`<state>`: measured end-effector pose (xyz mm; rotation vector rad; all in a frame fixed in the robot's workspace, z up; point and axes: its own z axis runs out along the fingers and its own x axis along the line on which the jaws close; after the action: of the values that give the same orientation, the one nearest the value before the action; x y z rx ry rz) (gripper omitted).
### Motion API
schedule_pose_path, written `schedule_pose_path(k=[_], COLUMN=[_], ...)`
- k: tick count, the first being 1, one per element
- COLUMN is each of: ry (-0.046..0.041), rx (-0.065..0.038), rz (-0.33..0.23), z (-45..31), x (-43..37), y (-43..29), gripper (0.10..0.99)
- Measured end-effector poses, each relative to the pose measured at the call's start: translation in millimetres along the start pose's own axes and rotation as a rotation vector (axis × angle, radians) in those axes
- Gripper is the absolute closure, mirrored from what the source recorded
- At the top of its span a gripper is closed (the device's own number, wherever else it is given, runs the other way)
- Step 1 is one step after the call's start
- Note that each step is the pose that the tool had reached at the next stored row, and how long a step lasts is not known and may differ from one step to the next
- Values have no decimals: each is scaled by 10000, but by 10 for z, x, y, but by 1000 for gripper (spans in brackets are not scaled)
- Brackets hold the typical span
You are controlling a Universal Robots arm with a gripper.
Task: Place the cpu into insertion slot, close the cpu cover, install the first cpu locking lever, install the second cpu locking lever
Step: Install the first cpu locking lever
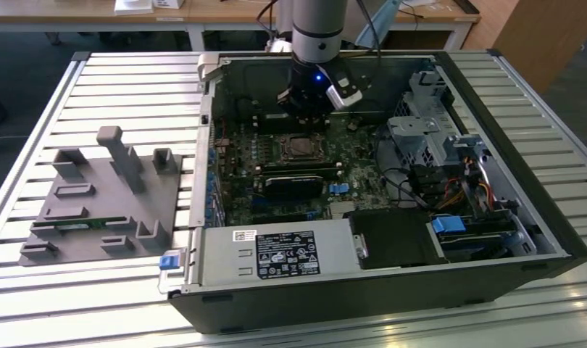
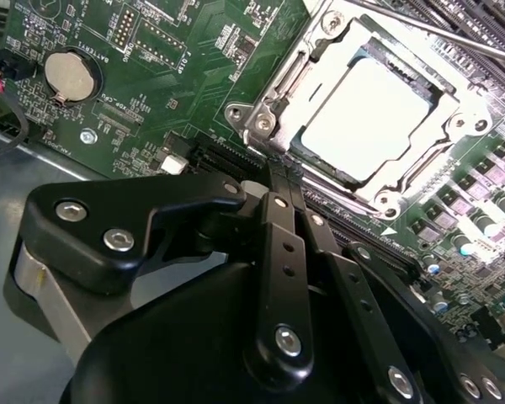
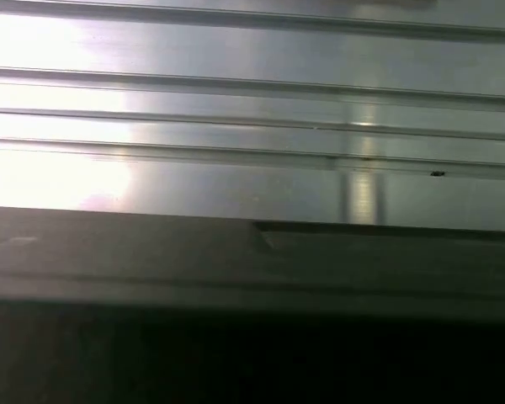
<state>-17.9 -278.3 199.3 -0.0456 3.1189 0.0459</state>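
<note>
In the exterior view my gripper (image 1: 308,112) reaches down into the open computer case, just behind the insertion slot (image 1: 298,147) on the green motherboard. In the second wrist view the cpu (image 2: 370,114) lies flat in the slot, its silver top bright. The cpu cover (image 2: 307,88) lies down around it as a silvery frame. A thin metal locking lever (image 2: 421,29) runs along the far side of the socket. My gripper (image 2: 278,168) is shut, its two black fingers (image 2: 282,244) pressed together, their tips at the socket's near edge beside a corner screw (image 2: 261,124).
The case (image 1: 371,290) lies open on a slatted aluminium table (image 1: 129,94). A grey fixture block (image 1: 100,199) sits at the exterior view's left. Inside are a black card (image 1: 296,181), a power supply (image 1: 274,254), a drive cage (image 1: 424,130) and a coin battery (image 2: 70,74).
</note>
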Motion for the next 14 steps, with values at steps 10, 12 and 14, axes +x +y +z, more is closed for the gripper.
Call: schedule_pose_path(k=[10, 12, 14], ry=[1, -2, -7], rx=[10, 5, -1], rz=[1, 1, 1], z=[26, 25, 11], x=[-2, -2, -3], y=[-1, 0, 1], gripper=[965, 965, 965])
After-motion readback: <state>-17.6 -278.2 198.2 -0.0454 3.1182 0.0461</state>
